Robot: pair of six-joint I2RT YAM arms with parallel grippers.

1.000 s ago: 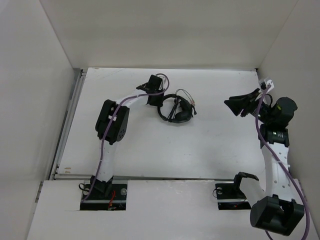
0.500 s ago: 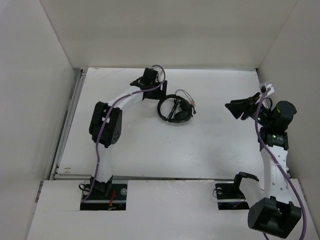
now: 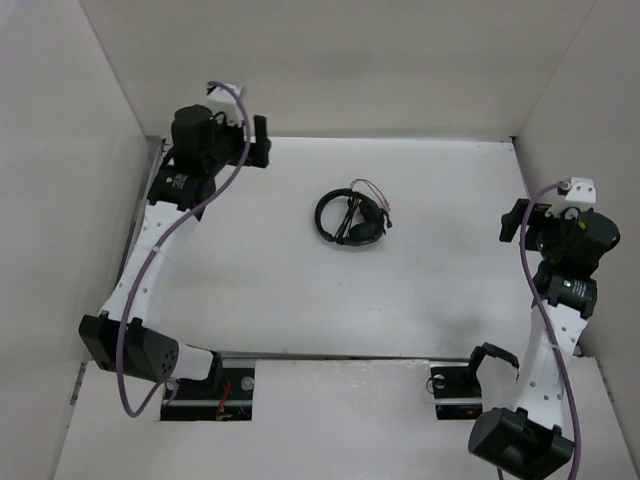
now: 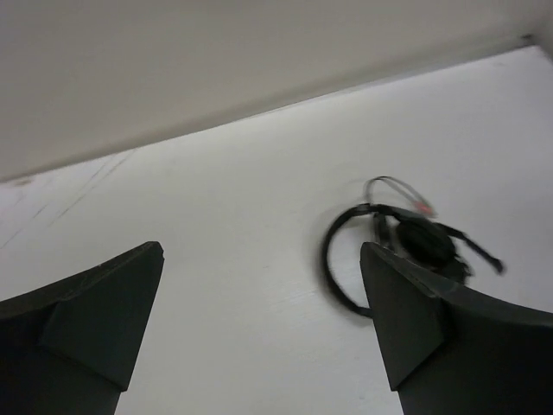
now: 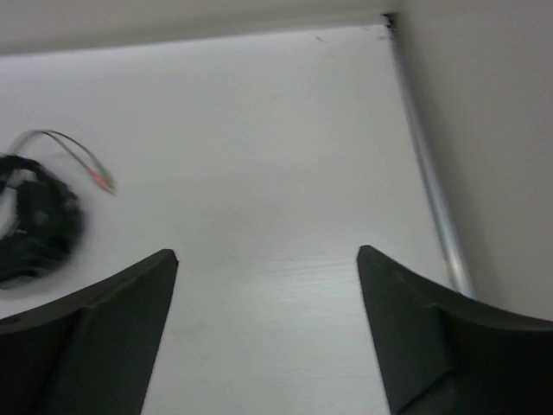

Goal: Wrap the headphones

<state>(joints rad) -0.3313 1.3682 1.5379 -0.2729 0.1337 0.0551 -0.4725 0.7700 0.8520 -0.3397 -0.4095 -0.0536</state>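
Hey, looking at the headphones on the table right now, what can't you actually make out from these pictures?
Top view: the headphones are too small to show how the cable lies around them.
Left wrist view: they are blurred, and a finger of the left gripper hides their near side.
Right wrist view: blurred again, and cut off by the picture's left edge.

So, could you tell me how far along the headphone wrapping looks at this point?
Looks done or nearly so: the headphones lie untouched, cable gathered against the earcups, only the plugs and a short loop sticking out. Nothing is in hand: the left gripper and right gripper are open, empty and well clear. Left, at most: tucking in that loose end.
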